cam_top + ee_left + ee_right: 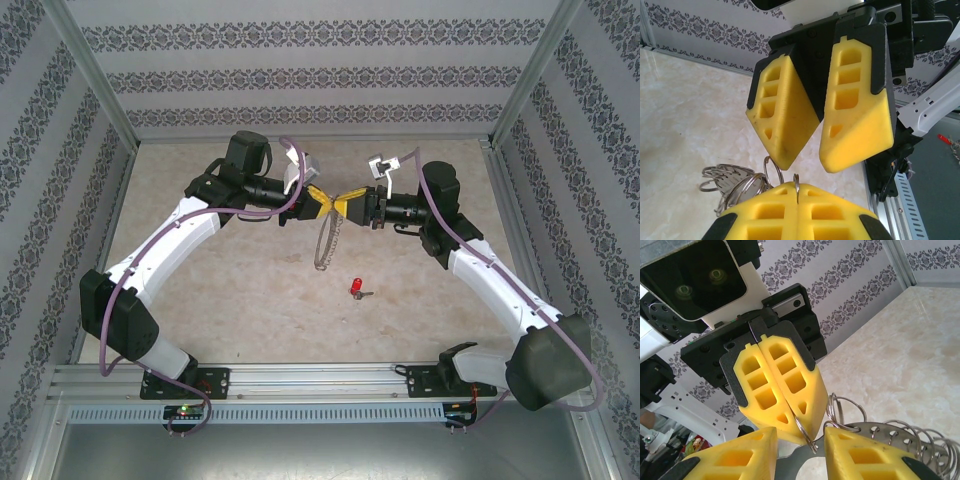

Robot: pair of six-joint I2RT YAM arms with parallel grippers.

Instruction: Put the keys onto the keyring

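Overhead from behind; opposed wrist close-ups sharing keyring (880, 430)

- From above, the small pieces (322, 258) fringing the keyring (330, 235) are too small to tell apart.
- The key (356, 289), lying near the keyring, shows a red head; its blade is too small to make out.
- At the left wrist, the left gripper (797, 192) is cut off by the bottom edge, and its 2 fingers (765, 215) hide the keyring wire pinched between them.
- At the right wrist, the right gripper (800, 440) is cut off below the keyring, which runs off the right edge.
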